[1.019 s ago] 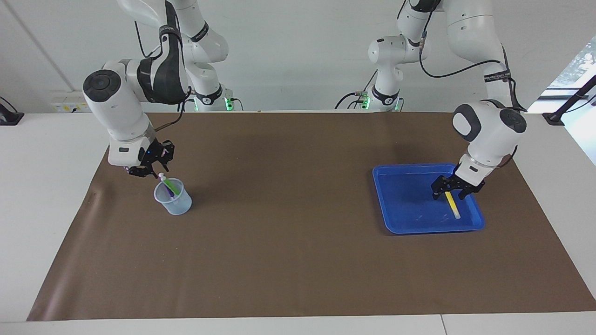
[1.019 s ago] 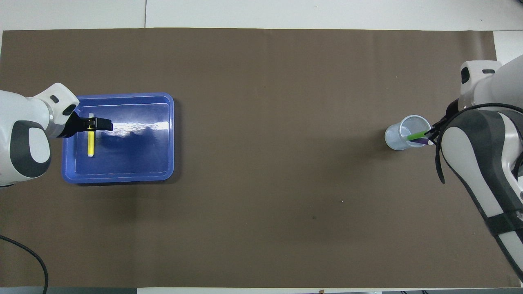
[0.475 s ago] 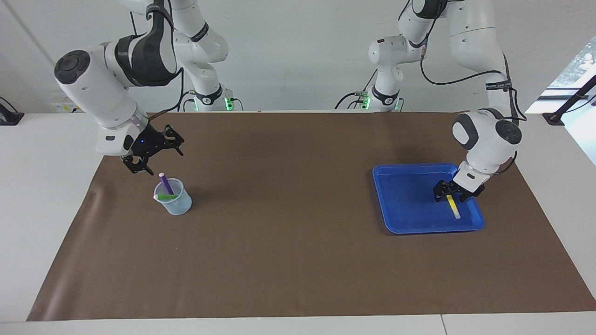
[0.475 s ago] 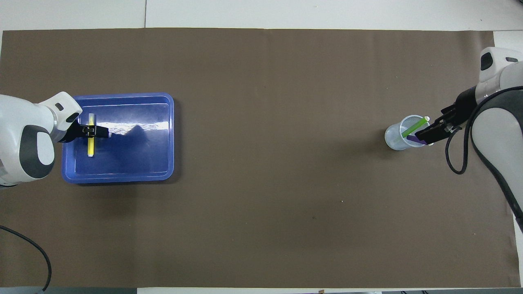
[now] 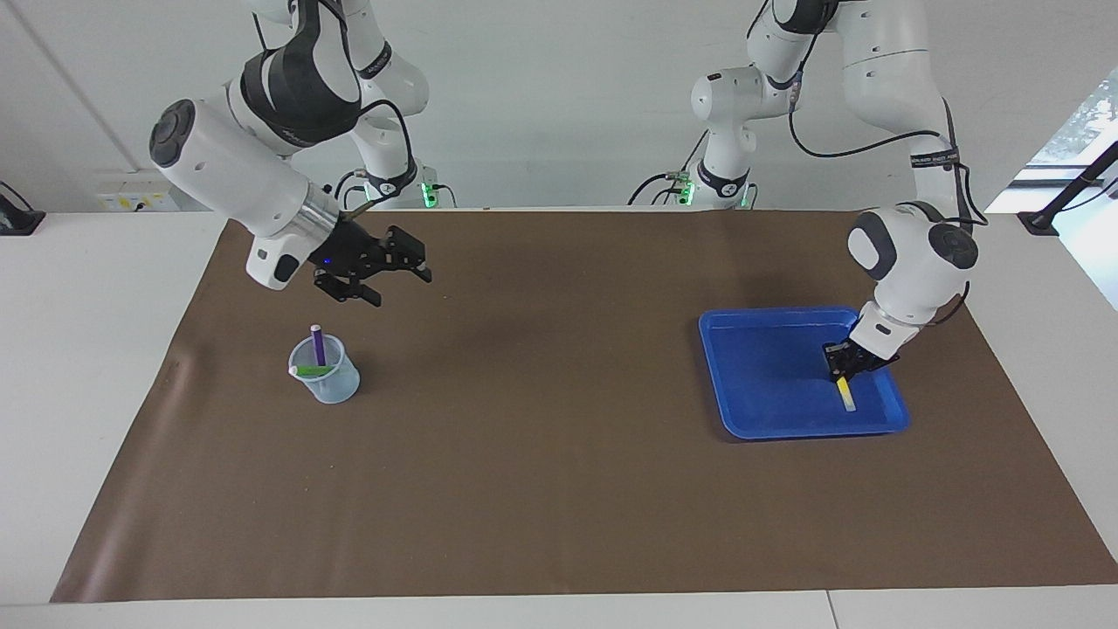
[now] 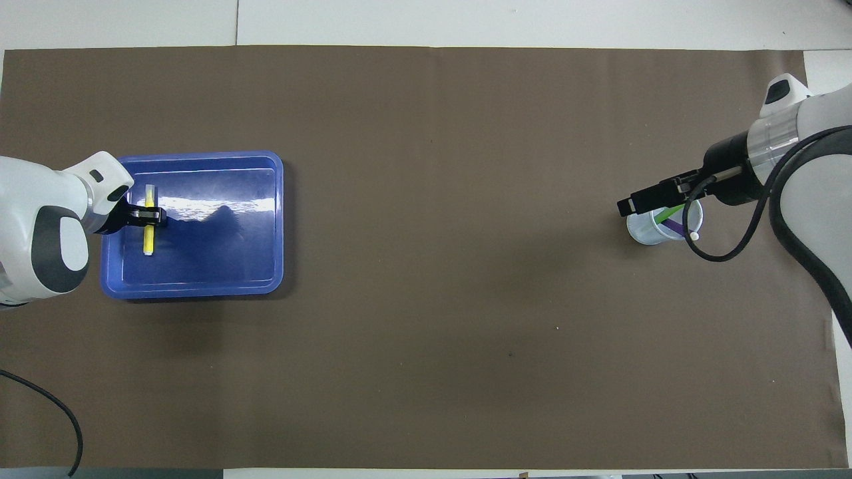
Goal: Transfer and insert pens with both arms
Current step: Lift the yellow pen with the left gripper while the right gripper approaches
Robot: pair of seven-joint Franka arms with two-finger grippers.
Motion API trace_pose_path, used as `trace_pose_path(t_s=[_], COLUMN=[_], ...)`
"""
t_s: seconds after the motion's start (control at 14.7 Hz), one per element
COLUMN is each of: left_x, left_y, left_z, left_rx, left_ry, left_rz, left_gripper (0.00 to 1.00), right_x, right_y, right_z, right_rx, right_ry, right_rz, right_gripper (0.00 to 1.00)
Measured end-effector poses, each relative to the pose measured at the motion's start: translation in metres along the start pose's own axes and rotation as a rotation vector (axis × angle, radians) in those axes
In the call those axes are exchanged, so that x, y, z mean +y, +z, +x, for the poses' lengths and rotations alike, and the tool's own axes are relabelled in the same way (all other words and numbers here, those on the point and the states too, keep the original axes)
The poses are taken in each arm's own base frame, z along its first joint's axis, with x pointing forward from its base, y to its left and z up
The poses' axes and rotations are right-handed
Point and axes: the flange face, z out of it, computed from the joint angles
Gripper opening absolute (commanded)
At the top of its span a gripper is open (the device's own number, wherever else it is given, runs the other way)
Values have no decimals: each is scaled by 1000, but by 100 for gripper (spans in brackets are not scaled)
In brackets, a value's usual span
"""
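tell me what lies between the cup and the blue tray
Nothing: in both views only bare brown mat stretches from the cup to the blue tray. The yellow pen lies in the tray.

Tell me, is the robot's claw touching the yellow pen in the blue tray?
Touching. In the facing view the left gripper is down in the blue tray, pinched shut on the yellow pen.

our left arm (image 5: 908, 253) bends down from its base, wrist nearly vertical, and our left gripper (image 5: 844, 365) (image 6: 148, 215) sits low with its fingertips pinched together. our right arm (image 5: 236, 175) stretches out with the forearm slanting downward, wrist tilted but pointing mostly down, and our right gripper (image 5: 384, 271) (image 6: 649, 197) hangs in the air, raised, fingers spread apart and empty.
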Motion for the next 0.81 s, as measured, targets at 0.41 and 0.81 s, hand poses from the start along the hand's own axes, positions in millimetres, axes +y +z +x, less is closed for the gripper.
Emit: trace_pose_path(t_s=[0.41,0.81], left_x=[52,188], left_y=[-31,-86], left_z=[22,40], left_rx=[-48,-70], left_ry=[-109,-381], left_rz=[-14,-106], left_gripper=[0,0], right_x=[-11,-23], right_y=[38,59], right_z=[-7,-17], right_rx=[28,84], right_ry=[229,351], right_rz=[198,304], right_gripper=[100,100])
